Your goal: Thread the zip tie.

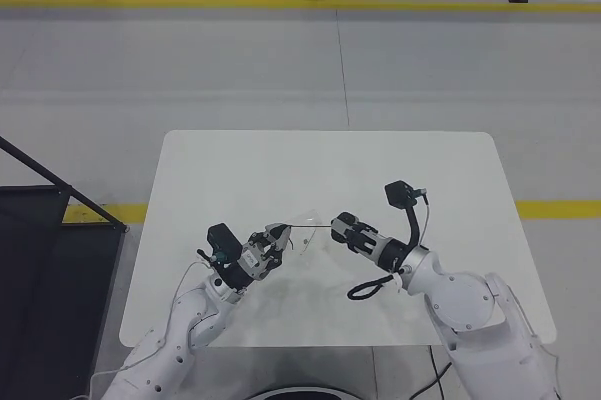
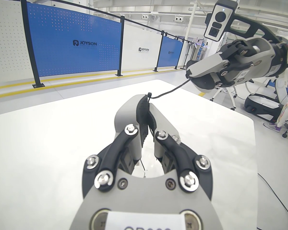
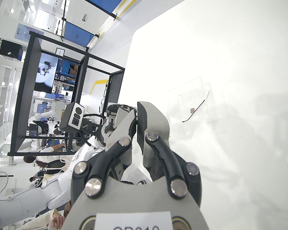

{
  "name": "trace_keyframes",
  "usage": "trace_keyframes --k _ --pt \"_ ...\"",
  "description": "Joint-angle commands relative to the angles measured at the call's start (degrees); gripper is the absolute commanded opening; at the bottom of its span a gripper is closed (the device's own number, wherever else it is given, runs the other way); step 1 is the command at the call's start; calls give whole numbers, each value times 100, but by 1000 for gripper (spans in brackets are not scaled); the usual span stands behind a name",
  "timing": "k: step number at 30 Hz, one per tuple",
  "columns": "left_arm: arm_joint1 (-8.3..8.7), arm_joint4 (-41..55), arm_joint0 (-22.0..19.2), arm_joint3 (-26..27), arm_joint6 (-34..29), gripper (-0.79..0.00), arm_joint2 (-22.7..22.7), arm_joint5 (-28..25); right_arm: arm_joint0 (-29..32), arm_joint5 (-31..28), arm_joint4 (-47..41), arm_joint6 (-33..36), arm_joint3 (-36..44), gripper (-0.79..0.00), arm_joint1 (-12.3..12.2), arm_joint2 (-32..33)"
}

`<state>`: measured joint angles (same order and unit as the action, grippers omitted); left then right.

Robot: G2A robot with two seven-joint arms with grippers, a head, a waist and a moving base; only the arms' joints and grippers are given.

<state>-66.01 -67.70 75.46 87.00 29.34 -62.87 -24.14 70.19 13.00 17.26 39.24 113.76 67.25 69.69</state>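
Zip tie [image 2: 169,91]: thin black plastic strap, lifted off the table and stretched in the air between my two grippers. Its small square head sits at the tips of my left gripper, and its tail runs off to the right into my right one.
Seen from above: the zip tie [image 1: 316,230] is a fine dark line over the near middle of the table.
Left gripper [image 2: 147,100]: closed on the zip tie at its head end. The strap runs down between my pressed pads [image 1: 283,238]. It lies left of the right gripper.
Right gripper [image 2: 189,74]: pinched shut on the zip tie's tail, tips pointing back at my left gripper, near it but apart [image 1: 337,224].
Table [image 1: 430,170]: white, smooth, rectangular top with rounded corners.
Clear container [image 3: 194,89]: faint transparent shallow box on the table near my grippers, with another thin black strip [image 3: 197,107] lying in it.
Floor [image 1: 280,70]: pale grey, crossed by a yellow line [image 1: 580,208] to the right of the table.
Fence [image 2: 62,41]: blue and white perforated panels on black posts, beyond the table's far side.
Materials: my fingers are silver-grey metal shells with ribbed black pads [image 2: 144,111], black linkage bars and round bright screws.
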Motion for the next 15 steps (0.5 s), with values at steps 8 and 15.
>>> trace_keyframes --k 8,15 --pt "0 0 0 0 0 -785 0 0 5 7 -22 -28 14 -785 -1 -6" --pt "0 0 0 0 0 -785 0 0 75 -9 -27 -78 67 -785 -9 37"
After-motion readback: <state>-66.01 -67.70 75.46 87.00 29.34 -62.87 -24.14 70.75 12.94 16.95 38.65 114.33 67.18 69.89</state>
